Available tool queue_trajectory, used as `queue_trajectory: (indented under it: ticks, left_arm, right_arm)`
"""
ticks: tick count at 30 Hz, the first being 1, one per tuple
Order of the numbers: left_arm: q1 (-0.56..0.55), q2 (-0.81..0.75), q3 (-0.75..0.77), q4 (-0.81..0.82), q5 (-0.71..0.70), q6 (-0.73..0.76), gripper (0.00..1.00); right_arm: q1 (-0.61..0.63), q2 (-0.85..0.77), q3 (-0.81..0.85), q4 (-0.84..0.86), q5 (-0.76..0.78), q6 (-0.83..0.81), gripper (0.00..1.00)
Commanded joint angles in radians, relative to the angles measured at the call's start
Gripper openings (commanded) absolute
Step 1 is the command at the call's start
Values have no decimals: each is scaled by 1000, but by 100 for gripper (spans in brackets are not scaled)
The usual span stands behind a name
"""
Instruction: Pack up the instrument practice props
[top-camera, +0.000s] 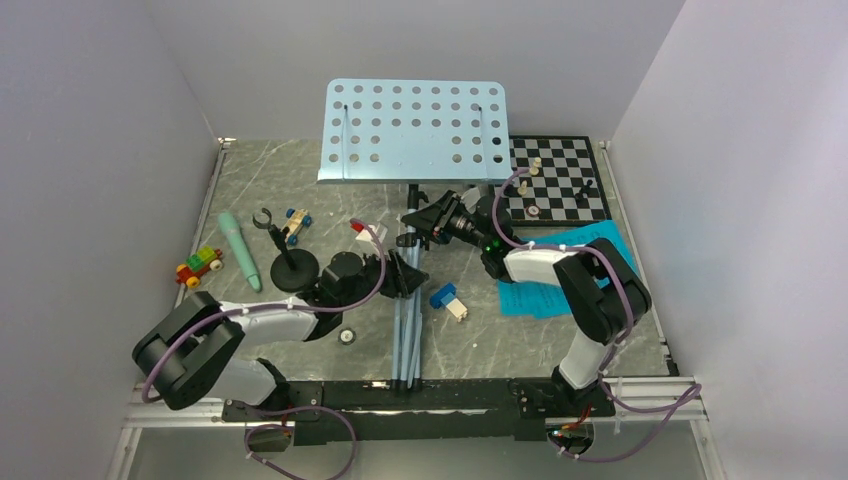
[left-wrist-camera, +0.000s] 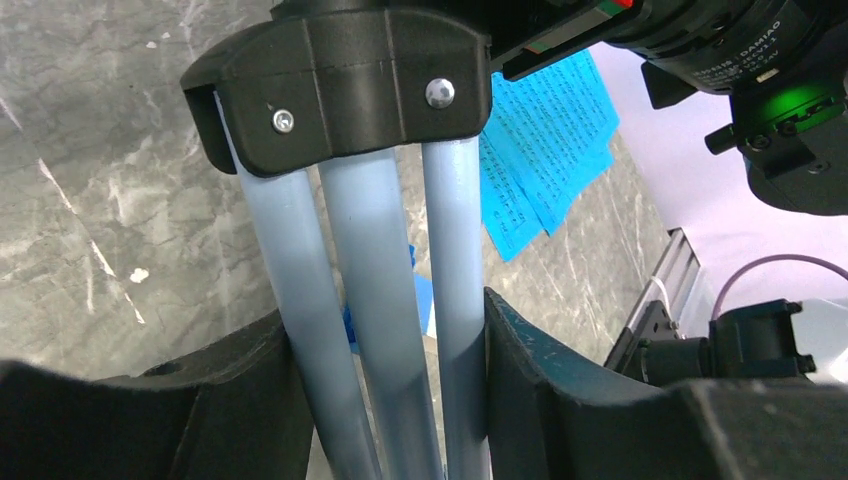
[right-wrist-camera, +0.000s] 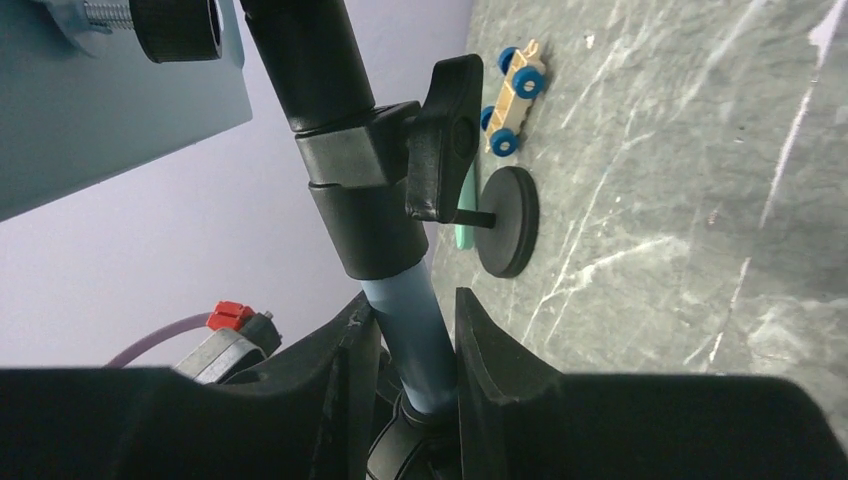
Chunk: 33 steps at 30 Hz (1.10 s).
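The pale-blue music stand (top-camera: 413, 130) stands mid-table with its perforated desk up and its three legs (left-wrist-camera: 385, 300) folded together. My left gripper (top-camera: 398, 272) (left-wrist-camera: 390, 390) is shut on the bundled legs, a finger pressing on each side. My right gripper (top-camera: 416, 226) (right-wrist-camera: 415, 350) is shut on the stand's blue pole (right-wrist-camera: 410, 320) just below the black clamp knob (right-wrist-camera: 445, 140). The mint-green microphone (top-camera: 240, 250) and the black round-based mic stand (top-camera: 290, 265) (right-wrist-camera: 507, 220) are at the left. The cyan sheet-music pages (top-camera: 560, 280) (left-wrist-camera: 545, 140) lie at the right, partly under my right arm.
A chessboard (top-camera: 560, 180) with pieces sits at the back right. Toy cars (top-camera: 200, 265) (top-camera: 295, 225) (right-wrist-camera: 515, 95) lie at the left. A blue-white block (top-camera: 448, 300) rests right of the legs, and a small round part (top-camera: 347, 336) lies near my left arm. Walls enclose three sides.
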Motion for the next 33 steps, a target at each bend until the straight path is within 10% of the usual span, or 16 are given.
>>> queue_trajectory:
  ticks: [1,33]
  left_arm:
    - [29,39,16,153,-158,180,0]
    - [37,325,40,203,-176,128,0]
  right_arm:
    - [-6,11,49,157,-44,51,0]
    - [-46,259,66,284,-102,103,0]
